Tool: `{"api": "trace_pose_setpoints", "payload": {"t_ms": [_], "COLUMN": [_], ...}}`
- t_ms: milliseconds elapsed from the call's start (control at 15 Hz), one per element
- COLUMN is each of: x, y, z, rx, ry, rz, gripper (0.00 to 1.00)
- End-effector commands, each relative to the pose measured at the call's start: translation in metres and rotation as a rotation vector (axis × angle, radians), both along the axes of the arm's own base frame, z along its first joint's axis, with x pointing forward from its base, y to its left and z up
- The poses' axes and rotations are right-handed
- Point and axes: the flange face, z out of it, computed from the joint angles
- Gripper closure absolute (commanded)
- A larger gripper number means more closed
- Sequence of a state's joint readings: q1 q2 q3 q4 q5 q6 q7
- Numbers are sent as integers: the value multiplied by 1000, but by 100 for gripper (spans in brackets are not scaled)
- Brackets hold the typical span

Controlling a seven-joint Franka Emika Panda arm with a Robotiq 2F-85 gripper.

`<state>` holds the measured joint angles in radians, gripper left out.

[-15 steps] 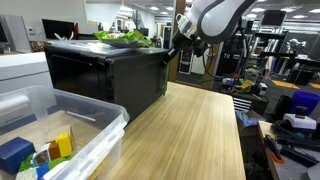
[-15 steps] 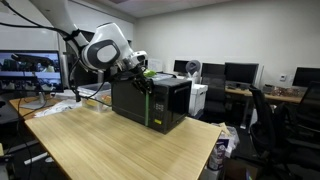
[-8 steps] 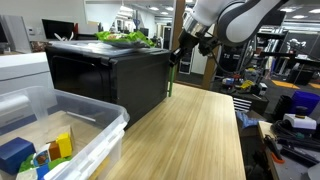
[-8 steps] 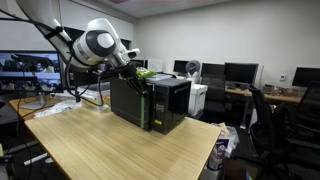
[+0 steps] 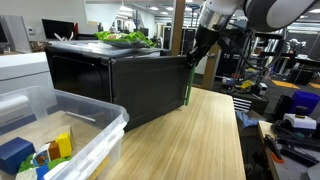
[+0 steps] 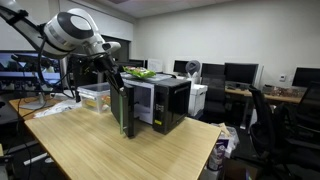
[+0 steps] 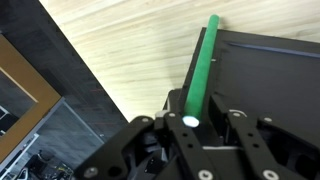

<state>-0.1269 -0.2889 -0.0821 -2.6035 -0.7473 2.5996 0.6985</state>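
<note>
1. At the middle left of an exterior view, the microwave door [image 6: 122, 105] has swung far out since a second ago, so the microwave [image 6: 168, 100] is nearly open.
2. Its green handle [image 7: 203, 65] is a long bar. It stands up and down on the door's free edge.
3. The gripper [image 7: 190, 122] sits half open around the green handle. Squeezing or not, I cannot tell.

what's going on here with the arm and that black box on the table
The robot arm has its tool at the green handle on the door of a black microwave. The handle runs between the fingers; whether they pinch it is unclear. The door stands swung well out. The microwave sits on a wooden table, with leafy green things on top and a clear plastic bin nearby.
</note>
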Motion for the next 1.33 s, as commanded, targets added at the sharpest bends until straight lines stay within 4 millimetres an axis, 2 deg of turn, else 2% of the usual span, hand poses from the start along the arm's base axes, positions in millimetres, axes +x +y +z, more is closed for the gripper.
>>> {"api": "trace_pose_setpoints", "payload": {"t_ms": [0,267,400,467,533,600,933,1133,1200,1267], "x": [-18,-19,-2,6,12,19,42,51,51,52], "y": [28,57,41,29,17,1,-51,-62,-54,-47], "z": [32,58,67,65,63,58,18,-2,-15,-19], "rx": [-28,-17,-41,-62,-84,-117,-251,-269,-171,-123], "ry": [8,2,-61,-92,-109,-141,-211,-200,-93,-71], "rz": [-19,-33,-97,-129,-159,-189,-260,-304,-282,-282], "gripper": [32,3,0,25,25,31,69,88,95,97]}}
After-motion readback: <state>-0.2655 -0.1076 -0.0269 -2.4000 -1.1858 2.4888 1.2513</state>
